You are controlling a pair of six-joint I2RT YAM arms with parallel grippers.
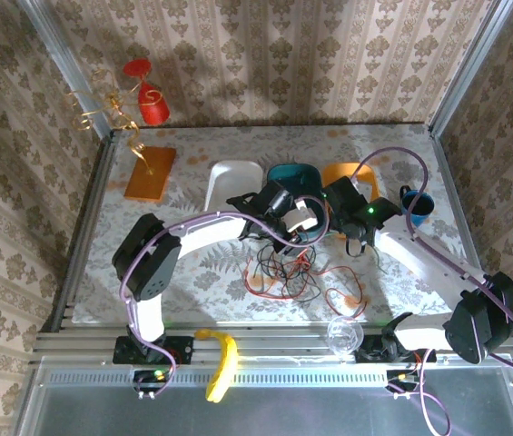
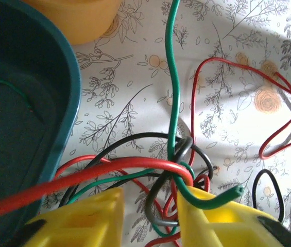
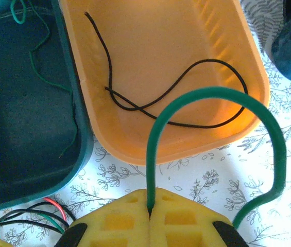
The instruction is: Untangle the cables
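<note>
Floral cloth (image 1: pixel 192 277) is covering the table, and patterned wallpaper is lining the walls behind it. Near the middle of the cloth the cables (image 1: pixel 283 268) are lying in a loose red, green and black tangle, just in front of the teal tray (image 3: pixel 83 144) and the orange tray (image 3: pixel 135 149).

The left gripper (image 2: pixel 150 200) is hanging directly over the knot with its yellow fingers standing apart, and the crossing strands are sitting in the gap between them without being pinched. A red cable (image 2: pixel 109 170) is running across that gap from the teal tray's side. A green strand (image 2: pixel 173 103) is dropping into the knot from above, and its cut end is resting on top of one finger.

The right gripper (image 3: pixel 149 208) is pressing its fingers together on a green cable (image 3: pixel 212 92). That cable is rising from the pinch, arching over the near rim of the orange tray and coming down onto the cloth beside the gripper. Whether it is the same wire as the green strand cannot be told.

A black cable (image 3: pixel 108 67) is lying loose inside the orange tray, and a thin green wire (image 3: pixel 37 72) is lying in the teal one, both apart from the grippers.
</note>
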